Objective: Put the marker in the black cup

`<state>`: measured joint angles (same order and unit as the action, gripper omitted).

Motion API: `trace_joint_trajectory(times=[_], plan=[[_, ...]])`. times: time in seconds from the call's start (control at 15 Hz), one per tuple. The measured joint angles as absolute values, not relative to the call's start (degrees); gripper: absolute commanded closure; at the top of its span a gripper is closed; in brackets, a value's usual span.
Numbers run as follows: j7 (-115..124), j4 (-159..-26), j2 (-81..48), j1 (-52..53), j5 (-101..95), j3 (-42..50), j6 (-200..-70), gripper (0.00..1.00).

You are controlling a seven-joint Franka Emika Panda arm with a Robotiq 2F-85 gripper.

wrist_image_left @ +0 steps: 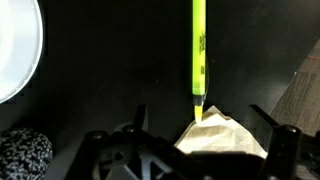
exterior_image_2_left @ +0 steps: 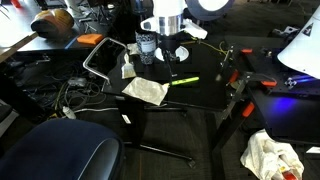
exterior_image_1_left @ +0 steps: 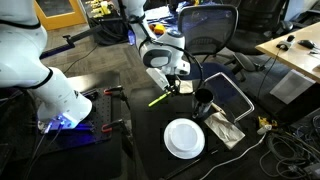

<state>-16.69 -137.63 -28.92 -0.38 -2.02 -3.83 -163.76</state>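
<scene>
Arm (exterior_image_1_left: pixel 150 35) comes down from above, wrist bent so the gripper (exterior_image_1_left: pixel 174 86) points approx. straight down, low over the table (exterior_image_1_left: pixel 150 140). In wrist view the fingers (wrist_image_left: pixel 138 125) are spread wide w/ nothing betw. them, so the grip is released. Marker (exterior_image_1_left: pixel 160 98) lies flat on the black top, one end by a napkin (wrist_image_left: pixel 222 138), under the gripper. Cup (exterior_image_1_left: pixel 203 100) stands upright just beside the gripper, apart from the marker. Plate (exterior_image_1_left: pixel 184 138) sits near the cup.
</scene>
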Motion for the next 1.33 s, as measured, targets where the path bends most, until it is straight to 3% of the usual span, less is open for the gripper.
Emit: trace_joint_trajectory(times=[0.53, 1.33], plan=[[-16.71, -132.77, -36.51, -2.73, -2.30, -5.09, -163.68, 0.00], [-16.72, -132.78, -37.13, -3.33, -2.41, -5.52, -163.79, 0.00]])
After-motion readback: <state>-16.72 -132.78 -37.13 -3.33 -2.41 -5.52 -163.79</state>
